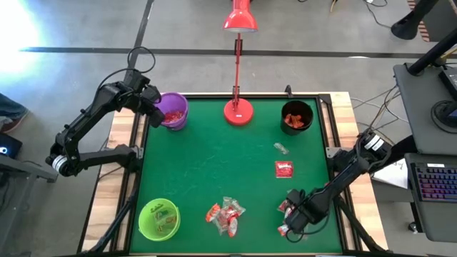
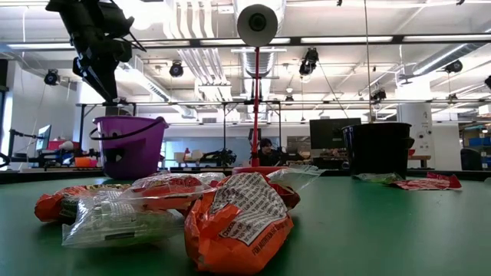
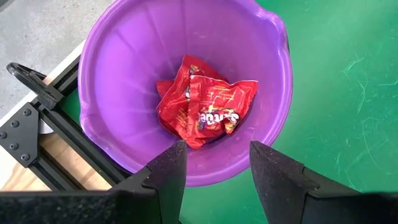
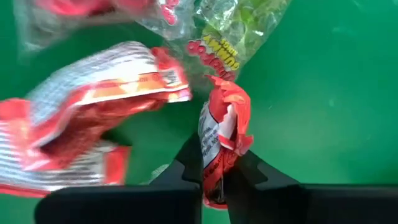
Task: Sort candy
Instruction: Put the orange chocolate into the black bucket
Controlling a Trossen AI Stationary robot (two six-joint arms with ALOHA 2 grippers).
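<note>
My right gripper [image 4: 219, 168] stands at the table's near right [image 1: 294, 213], shut on a crumpled red candy packet [image 4: 224, 124]. Right beside it lie a red-and-white packet [image 4: 93, 106] and a clear greenish packet [image 4: 242, 25]. My left gripper [image 3: 217, 149] hangs open above the purple cup [image 1: 172, 111] at the far left. Nothing is between its fingers. A red packet [image 3: 205, 106] lies on that cup's bottom. A pile of candy packets [image 1: 225, 214] rests on the green mat near the front middle. A red packet [image 1: 284, 169] and a clear one [image 1: 280, 148] lie apart on the right. My right gripper pinches the crumpled red packet by one end [image 4: 214, 165] between its two fingers. It comes from above, pointing down. The rest of the packet bunches up beyond the fingertips over the mat; I cannot tell whether it is lifted clear.
A green cup [image 1: 158, 218] holding candy stands at the near left. A black cup [image 1: 296, 116] with orange-red packets stands at the far right. A red lamp's base [image 1: 238, 112] sits at the far middle. The mat's middle [image 1: 214, 160] is bare.
</note>
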